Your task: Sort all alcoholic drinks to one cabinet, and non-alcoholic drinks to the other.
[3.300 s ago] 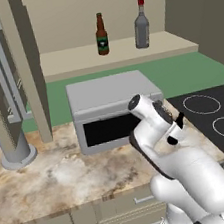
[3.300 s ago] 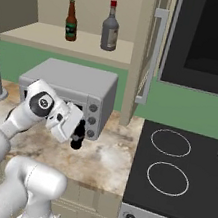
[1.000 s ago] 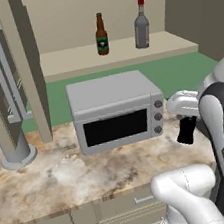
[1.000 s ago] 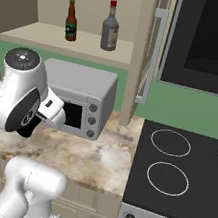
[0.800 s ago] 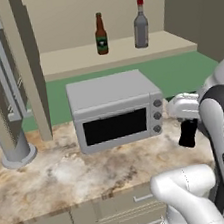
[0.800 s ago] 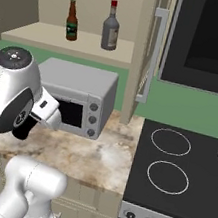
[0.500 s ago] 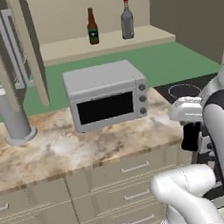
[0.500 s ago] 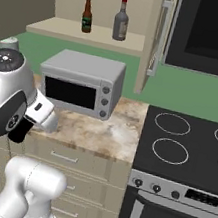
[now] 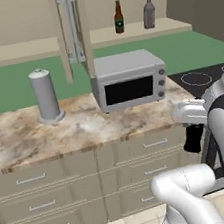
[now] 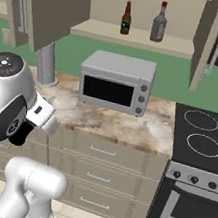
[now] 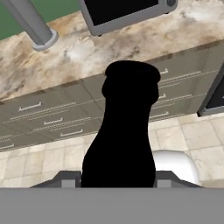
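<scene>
Currently gripper point(image 9: 193, 132) is clamped on a black cola bottle point(image 11: 124, 131), held off the counter point(image 9: 86, 127). Beer bottle point(image 9: 118, 18) and grey bottle point(image 9: 148, 11) occupy one shelf; cola should travel upright to the other cabinet.

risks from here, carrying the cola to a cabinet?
The gripper holds the black cola bottle out past the counter edge over the floor; a slip would drop it. The beer bottle and grey bottle already occupy the open shelf, so placing it there would mix categories.
</scene>
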### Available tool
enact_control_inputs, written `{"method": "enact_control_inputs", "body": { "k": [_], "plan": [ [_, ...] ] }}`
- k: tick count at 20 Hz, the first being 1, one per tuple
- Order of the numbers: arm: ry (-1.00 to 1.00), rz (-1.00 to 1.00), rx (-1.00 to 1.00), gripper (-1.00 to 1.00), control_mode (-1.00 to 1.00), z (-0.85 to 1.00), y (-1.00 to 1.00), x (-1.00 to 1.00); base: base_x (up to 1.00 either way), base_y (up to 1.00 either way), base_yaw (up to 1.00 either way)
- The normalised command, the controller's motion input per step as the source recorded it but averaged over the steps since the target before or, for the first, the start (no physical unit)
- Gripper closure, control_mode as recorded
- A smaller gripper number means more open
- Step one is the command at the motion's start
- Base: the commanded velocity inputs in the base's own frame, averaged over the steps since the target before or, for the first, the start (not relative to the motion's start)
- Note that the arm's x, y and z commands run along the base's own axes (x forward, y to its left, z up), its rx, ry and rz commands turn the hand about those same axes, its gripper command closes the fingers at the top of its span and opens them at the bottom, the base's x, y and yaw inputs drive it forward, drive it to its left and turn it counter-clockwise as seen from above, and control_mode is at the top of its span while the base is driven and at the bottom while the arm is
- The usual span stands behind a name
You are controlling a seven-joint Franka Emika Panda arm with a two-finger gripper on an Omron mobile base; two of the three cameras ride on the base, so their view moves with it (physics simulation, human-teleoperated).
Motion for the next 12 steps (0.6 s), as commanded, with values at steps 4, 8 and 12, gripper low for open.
{"method": "enact_control_inputs", "body": {
  "k": [4,8,12],
  "plan": [
    [0.00,0.00,0.00,1.00,1.00,0.00,0.00,0.00,0.00,1.00,0.00],
    [0.00,0.00,0.00,1.00,1.00,0.00,0.00,0.00,0.00,1.00,0.00],
    [0.00,0.00,0.00,1.00,1.00,0.00,0.00,0.00,0.00,0.97,0.00]
  ]
}}
